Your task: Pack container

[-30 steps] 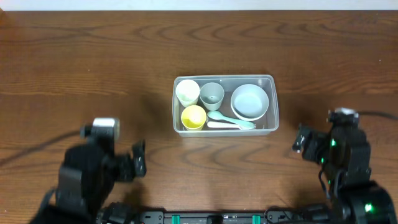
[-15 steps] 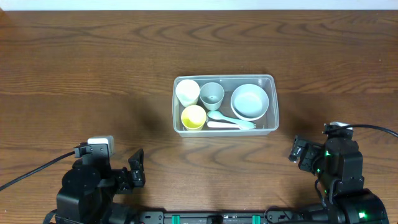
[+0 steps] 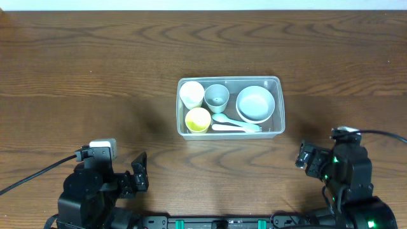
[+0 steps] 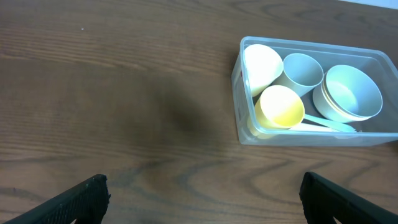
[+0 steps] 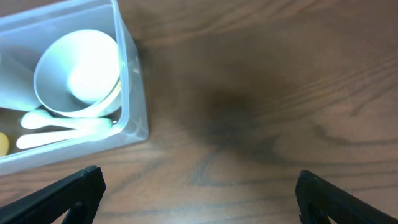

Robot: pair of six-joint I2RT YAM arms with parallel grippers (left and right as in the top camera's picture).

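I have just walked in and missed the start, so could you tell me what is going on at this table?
Nothing is being handled right now. The clear container sits in the middle of the table, holding a white cup, a grey-blue cup, a yellow cup, a pale blue bowl and some pale cutlery. The left gripper and the right gripper sit near the front edge, well apart from the container, jaws open and empty. The packing looks about done.

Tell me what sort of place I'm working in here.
Most likely a robotics lab or test bench, not a home kitchen: a wood-grain table, a cabled left arm and right arm at its near edge, and one clear container holding pastel cups, a bowl and utensils.
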